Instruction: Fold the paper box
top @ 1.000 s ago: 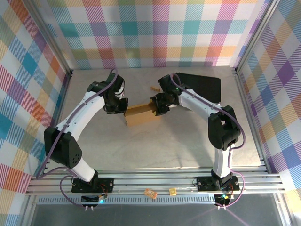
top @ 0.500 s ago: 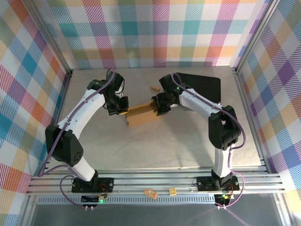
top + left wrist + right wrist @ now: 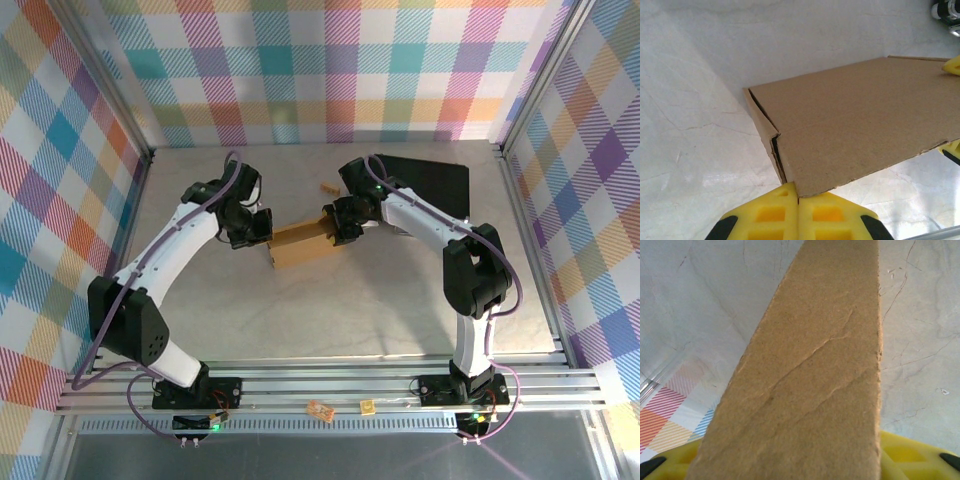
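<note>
At mid-table, the left gripper (image 3: 264, 234), fingers (image 3: 765, 212) pressed together, touched the left edge of the paper box (image 3: 300, 243) (plain brown cardboard), while the right gripper (image 3: 331, 226) pinched its opposite end.

Paper box (image 3: 300, 243): brown corrugated cardboard, matt, faintly fibrous; shallow creases are seen on one panel.
Tabletop (image 3: 330, 300): pale grey, matt, marked with fine stone-like veins.
Left gripper (image 3: 798, 192): fingers (image 3: 771, 215) moulded in smooth yellow plastic.
Case (image 3: 440, 180), far right: black, matt.
Near rails (image 3: 330, 383): bare silvery metal.
Walls (image 3: 330, 60): checked covering, matt.
</note>
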Controlling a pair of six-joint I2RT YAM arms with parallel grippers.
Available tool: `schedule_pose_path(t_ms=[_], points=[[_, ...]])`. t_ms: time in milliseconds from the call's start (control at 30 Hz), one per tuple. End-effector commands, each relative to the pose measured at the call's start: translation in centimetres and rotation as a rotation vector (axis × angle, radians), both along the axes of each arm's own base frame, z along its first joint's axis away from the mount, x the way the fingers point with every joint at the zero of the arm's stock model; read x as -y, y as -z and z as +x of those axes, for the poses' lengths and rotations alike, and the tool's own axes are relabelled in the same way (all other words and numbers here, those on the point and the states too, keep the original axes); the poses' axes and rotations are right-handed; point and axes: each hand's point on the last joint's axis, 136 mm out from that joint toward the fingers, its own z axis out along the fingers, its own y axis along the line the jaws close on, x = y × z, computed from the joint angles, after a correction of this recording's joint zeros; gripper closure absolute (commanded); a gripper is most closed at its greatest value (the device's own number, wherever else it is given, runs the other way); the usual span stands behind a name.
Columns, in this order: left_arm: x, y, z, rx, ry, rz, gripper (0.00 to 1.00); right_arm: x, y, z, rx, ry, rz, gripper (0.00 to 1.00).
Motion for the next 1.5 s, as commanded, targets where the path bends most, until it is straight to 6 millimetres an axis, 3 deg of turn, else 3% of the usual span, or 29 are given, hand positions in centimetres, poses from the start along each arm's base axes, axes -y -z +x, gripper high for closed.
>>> schedule_pose_path(t_ms=[0,667,800,1133,1333,1467], points=[[-0.3,1.1,0.0,0.028,0.029,0.03,1.0,-0.4,0.9,-0.4,-0.029,-0.021,-0.009,0.48],[-1.3,3.7,-1.3,0.075,0.075,0.16,1.0,-0.2,0.6,0.1,-0.021,-0.026,-0.01,0.46],[-1.5,4.2,-1.5,0.072,0.069,0.176,1.0,-0.4,0.1,0.3,0.0,-0.049,-0.005,0.41],[-1.7,4.5,-1.0,0.061,0.058,0.207,1.0,1.2,-4.7,0.0,0.126,-0.146,0.002,0.18],[-1.6,4.4,-0.7,0.063,0.062,0.204,1.0,3.2,-7.2,-1.5,0.185,-0.23,0.024,0.18],[-1.5,4.4,-0.7,0.061,0.065,0.206,1.0,5.3,-7.4,-1.5,0.255,-0.248,0.021,0.23]])
